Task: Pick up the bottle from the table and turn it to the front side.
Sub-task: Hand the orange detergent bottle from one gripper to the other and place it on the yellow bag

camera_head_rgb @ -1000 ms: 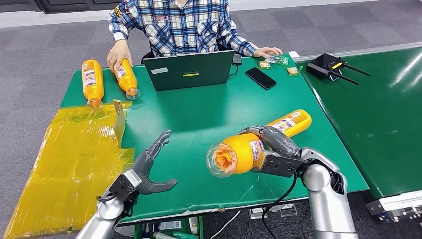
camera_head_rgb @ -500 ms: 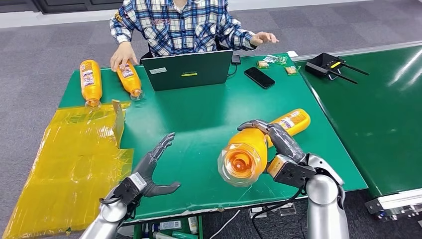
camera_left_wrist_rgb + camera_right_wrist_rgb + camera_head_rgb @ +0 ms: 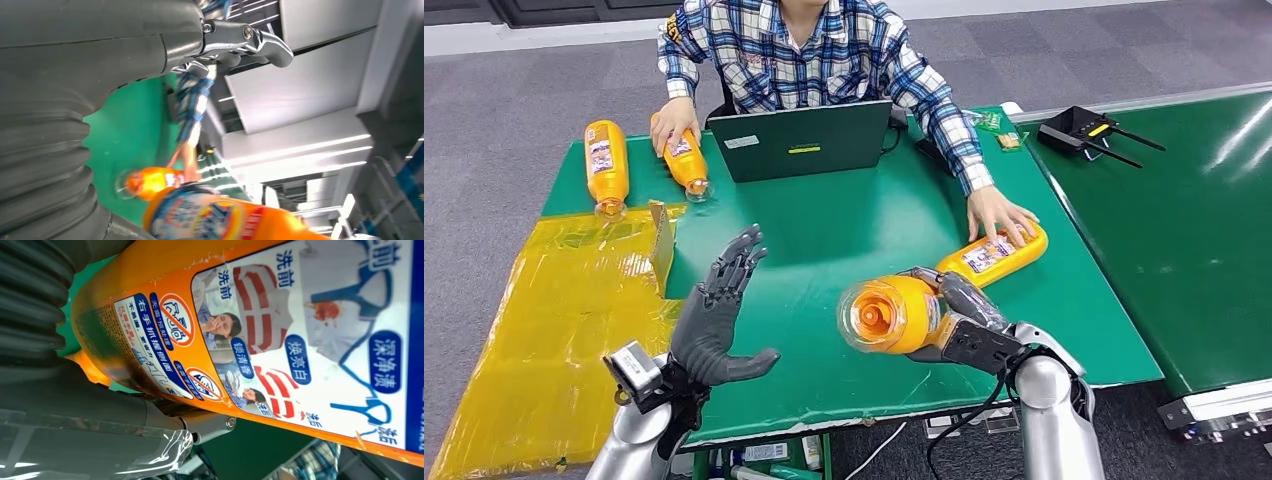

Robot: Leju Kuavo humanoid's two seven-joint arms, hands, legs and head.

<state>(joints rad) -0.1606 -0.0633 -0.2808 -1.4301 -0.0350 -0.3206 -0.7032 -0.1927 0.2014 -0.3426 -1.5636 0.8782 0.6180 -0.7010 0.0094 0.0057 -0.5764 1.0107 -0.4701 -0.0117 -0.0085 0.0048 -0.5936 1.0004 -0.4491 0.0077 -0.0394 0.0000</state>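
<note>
Raised just above the near edge of the green table: right hand wrapped round an orange bottle, held off the surface on its side, clear cap end turned toward the camera. Seen close in the right wrist view: a printed panel of instructions and small pictures, probably the back label, so the turn judged not yet finished. Lifted beside it, well apart: left hand, fingers spread, grasping nothing. Best done, on this evidence, by rolling the bottle slowly about its long axis, grip kept firm against a smooth, likely slippery body, with the free palm close enough to steady it. Farther back: a person's hand resting on a second bottle, then a laptop, 2 more bottles at the far left.
</note>
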